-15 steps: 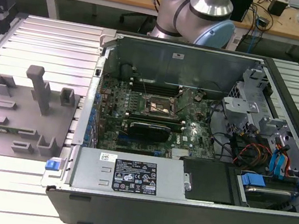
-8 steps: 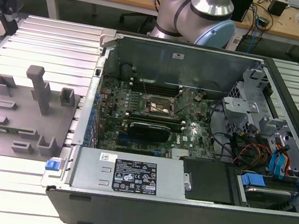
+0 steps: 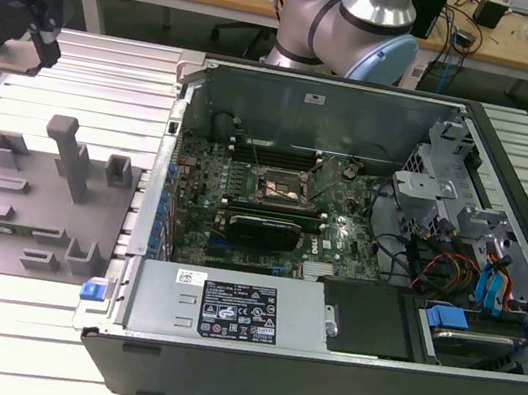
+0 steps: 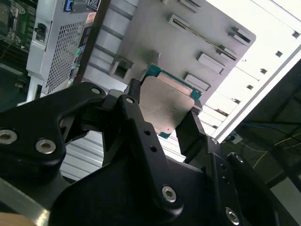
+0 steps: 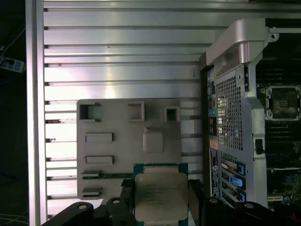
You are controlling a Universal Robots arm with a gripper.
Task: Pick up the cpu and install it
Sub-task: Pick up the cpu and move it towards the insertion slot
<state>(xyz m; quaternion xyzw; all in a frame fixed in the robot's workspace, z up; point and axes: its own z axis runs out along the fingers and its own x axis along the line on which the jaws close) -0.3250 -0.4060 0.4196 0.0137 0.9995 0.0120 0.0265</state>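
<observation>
Gripper (image 4: 162,107) jaws are clamped on 2 opposite edges of the cpu (image 5: 160,195), raised by the grey fixture plate (image 5: 117,150) and well apart from the socket (image 3: 281,188); this carry probably wants a level, square chip with no slip.

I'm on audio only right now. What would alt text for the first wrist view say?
The gripper is shut on the cpu, whose silver top faces the camera. Beyond it a grey holder plate lies on the slatted metal table. The open computer case stands beside the plate, with the motherboard socket inside it.
</observation>
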